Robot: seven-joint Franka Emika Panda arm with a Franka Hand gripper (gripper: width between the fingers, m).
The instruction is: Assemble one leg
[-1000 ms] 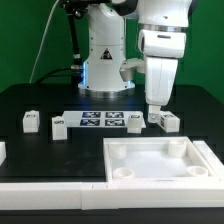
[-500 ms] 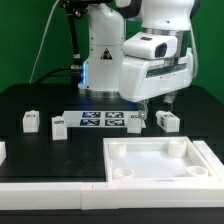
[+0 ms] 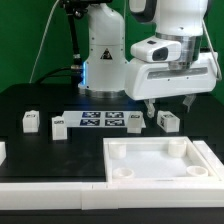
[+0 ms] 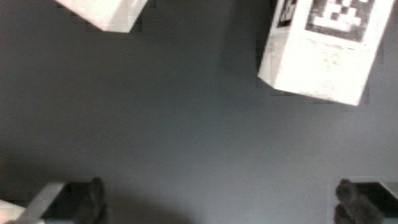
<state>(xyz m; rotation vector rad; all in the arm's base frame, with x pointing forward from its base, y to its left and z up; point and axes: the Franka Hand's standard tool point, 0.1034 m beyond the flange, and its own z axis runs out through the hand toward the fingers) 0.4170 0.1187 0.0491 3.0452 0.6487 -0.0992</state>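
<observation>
The gripper hangs with its jaws spread wide and nothing between them. Its fingers stand clear above the black table. The leg lies on the table below the gap, a little to the exterior view's left of its middle and untouched. It is just beyond the far wall of the white tray, to the right of the marker board. Its longer side seems to run front to back. In the wrist view a tagged white block lies slantwise ahead of the fingertips; which block it is I cannot tell.
</observation>
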